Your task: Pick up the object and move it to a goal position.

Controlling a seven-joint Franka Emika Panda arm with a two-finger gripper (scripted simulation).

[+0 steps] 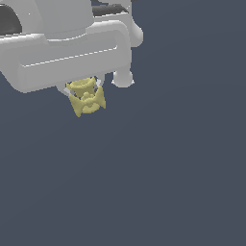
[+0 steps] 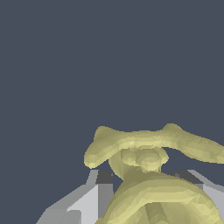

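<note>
gripper (image 1: pixel 84 92): closed onto the pale-yellow knobbly piece (image 1: pixel 87 99); grey fingertips (image 2: pixel 94 197) visible on either side of it in the wrist view, pressed against its lower rounded mass.
object: clamped between the fingertips, directly beneath the white hand body (image 1: pixel 62 53); pointed flaring corners projecting below and outward past the tips.
object, wrist view: pale-yellow knobbly piece (image 2: pixel 148 148) filling the lower part of the frame, rounded centre between two spread horns.
contact with ground: cannot tell; no shadow or surface line under the piece in either view.
step in hand: judged to be the carry toward the goal, with the grasp already made.
goal marker: none visible in either view; direction of travel not readable from here.
doing it well: steady closing force, no loosening on the way; smooth slow translation, since the knobbly shape probably gives only small patches of contact on the pads.
risk: likely rotation or slip of the piece within the pinch under a jerky move, judged from the horns overhanging the tips.
wrist attitude: best kept as it is, to avoid swinging the overhanging corners.
edges: no table edge, wall or rim in view; only an even dark blue-grey field (image 1: pixel 182 168).
open room: nothing seen below, ahead of, or to either side of the tool; above hidden by the hand body in the exterior view.
</note>
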